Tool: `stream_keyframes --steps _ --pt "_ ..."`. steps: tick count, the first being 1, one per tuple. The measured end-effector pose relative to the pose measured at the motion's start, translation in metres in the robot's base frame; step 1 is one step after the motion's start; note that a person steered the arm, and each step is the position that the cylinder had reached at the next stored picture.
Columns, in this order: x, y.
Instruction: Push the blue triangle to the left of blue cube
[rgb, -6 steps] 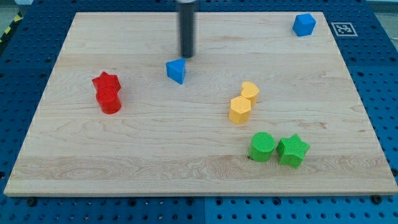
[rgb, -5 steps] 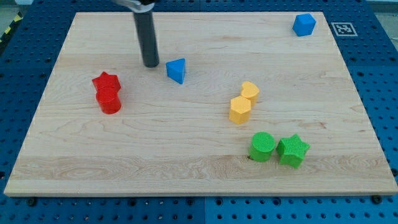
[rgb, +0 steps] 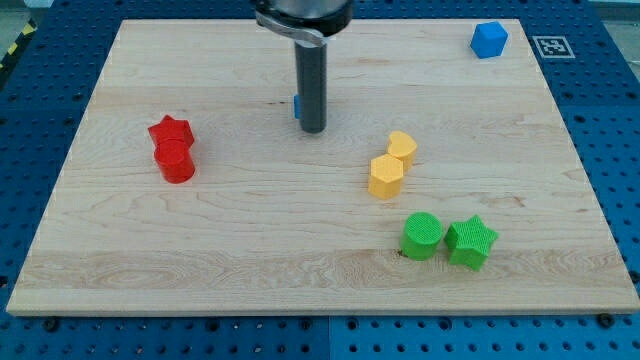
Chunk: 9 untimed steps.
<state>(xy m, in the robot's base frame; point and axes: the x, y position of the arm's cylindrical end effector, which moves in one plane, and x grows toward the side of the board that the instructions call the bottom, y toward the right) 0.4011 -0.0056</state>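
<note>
The blue triangle (rgb: 297, 105) is almost wholly hidden behind my rod; only a thin blue sliver shows at the rod's left edge, above the board's middle. My tip (rgb: 313, 129) rests on the board just below and in front of the triangle. The blue cube (rgb: 489, 39) sits far off at the board's top right corner.
A red star (rgb: 170, 131) and a red cylinder (rgb: 177, 162) touch at the left. Two yellow blocks (rgb: 393, 163) stand right of centre. A green cylinder (rgb: 422, 236) and a green star (rgb: 470, 242) sit at the bottom right. The wooden board (rgb: 120, 270) lies on a blue pegboard.
My tip swung from above the triangle to its left, and has now come round to the front of it, covering it. The triangle looks shifted slightly right and up.
</note>
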Motion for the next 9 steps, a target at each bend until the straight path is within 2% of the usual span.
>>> stream_keyframes --steps 1,2,5,8,9 --pt "-0.001 -0.004" --pt "-0.002 -0.034" --pt "-0.033 -0.039" --pt "-0.039 -0.003" --pt "-0.053 0.013"
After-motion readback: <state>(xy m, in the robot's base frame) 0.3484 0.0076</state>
